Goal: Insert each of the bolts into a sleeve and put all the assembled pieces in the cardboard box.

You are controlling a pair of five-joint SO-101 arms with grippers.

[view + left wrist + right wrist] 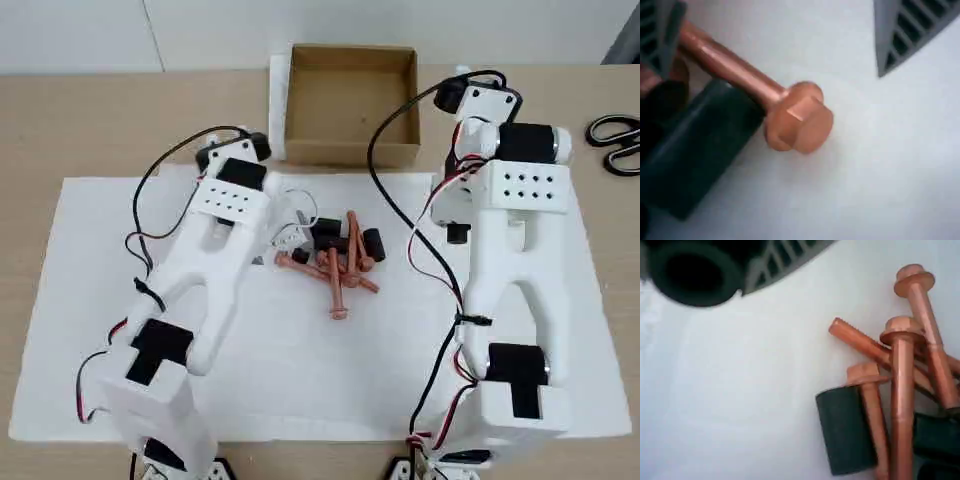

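Note:
Several copper bolts point(338, 268) and black sleeves point(328, 235) lie in a pile mid-table on the white sheet. My left gripper point(288, 232) hovers low over the pile's left edge, open. Its grey fingers point(910, 30) straddle a bolt point(797, 117) lying beside a sleeve point(695, 155). My right gripper point(457, 228) hangs to the right of the pile, shut on a black sleeve point(690, 272) whose open end faces the camera. More bolts point(900, 380) and a loose sleeve point(845, 430) lie below it. The cardboard box point(350, 152) stands open at the back.
The white sheet point(300, 380) covers most of the table, bare in front of the pile. Black scissors point(618, 140) lie at the far right edge. Cables run from both arms over the sheet near the box.

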